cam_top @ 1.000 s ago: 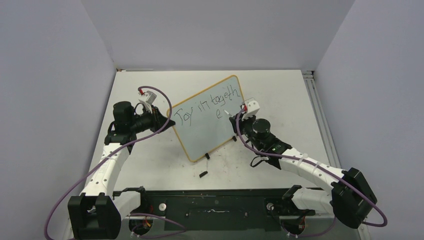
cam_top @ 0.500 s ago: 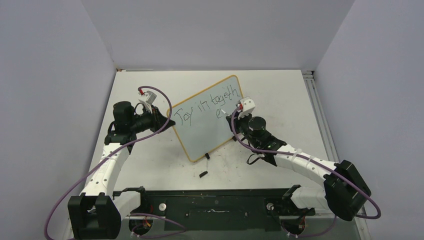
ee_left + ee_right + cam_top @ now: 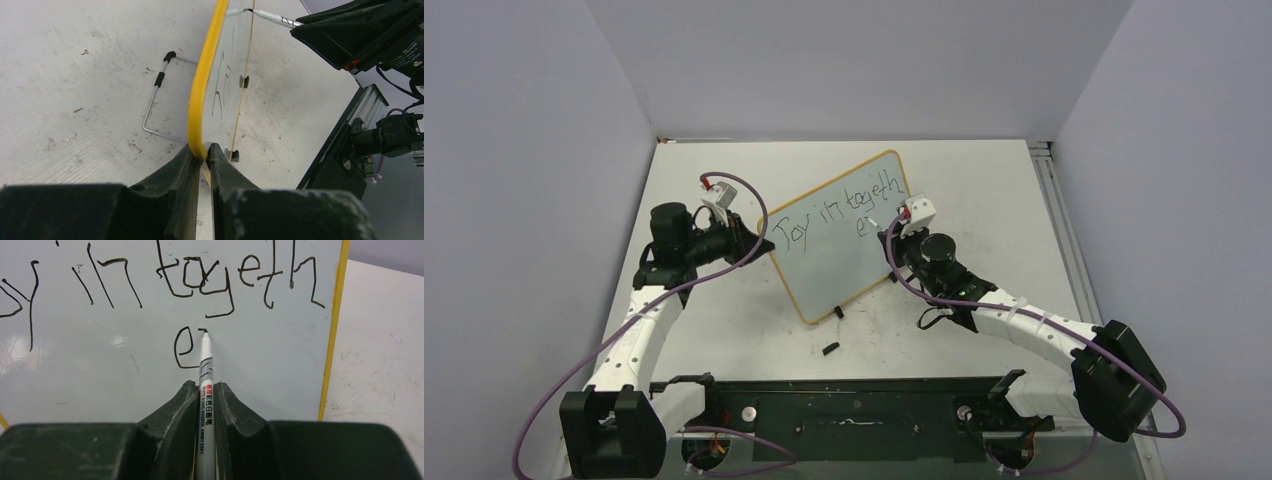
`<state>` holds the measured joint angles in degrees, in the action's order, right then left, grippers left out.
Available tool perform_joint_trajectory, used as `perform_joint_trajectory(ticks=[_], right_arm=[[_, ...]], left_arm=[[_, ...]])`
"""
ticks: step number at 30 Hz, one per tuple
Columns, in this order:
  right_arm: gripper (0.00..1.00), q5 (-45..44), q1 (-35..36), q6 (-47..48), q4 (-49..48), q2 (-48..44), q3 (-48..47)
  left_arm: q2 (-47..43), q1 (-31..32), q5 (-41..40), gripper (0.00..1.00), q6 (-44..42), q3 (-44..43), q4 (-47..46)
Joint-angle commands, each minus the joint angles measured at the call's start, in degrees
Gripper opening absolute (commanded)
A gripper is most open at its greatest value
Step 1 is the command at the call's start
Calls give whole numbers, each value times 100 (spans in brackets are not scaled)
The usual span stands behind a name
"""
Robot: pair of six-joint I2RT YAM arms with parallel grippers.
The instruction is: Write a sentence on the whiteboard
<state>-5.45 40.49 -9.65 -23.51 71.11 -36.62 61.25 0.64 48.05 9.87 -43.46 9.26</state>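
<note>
While the whiteboard [image 3: 839,262] stands mid-table, left edge pinched in your left gripper [image 3: 202,152], your right gripper [image 3: 206,392] clamps the marker [image 3: 205,365] pointing far, its tip seemingly touching just right of the sentence [image 3: 200,280]'s lower "e"; blank board lies rightward.

1. Right wrist view: the sentence [image 3: 200,280] runs off the left edge, and its first word is cropped down to a "y".
2. My right gripper [image 3: 206,386] swallows the rear of the marker [image 3: 205,357].
3. Left wrist view: the whiteboard [image 3: 202,85] sits edge-on, so its writing is unreadable.
</note>
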Motion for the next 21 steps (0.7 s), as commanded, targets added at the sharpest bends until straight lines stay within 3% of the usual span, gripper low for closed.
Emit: perform_joint_trajectory(ticks=[1, 21], right_arm=[[5, -132, -42, -9, -52, -179, 85], [5, -123, -21, -42, 52, -269, 194]], left_arm=[[77, -1, -51, 0, -134, -121, 163], [60, -3, -44, 0, -108, -107, 133]])
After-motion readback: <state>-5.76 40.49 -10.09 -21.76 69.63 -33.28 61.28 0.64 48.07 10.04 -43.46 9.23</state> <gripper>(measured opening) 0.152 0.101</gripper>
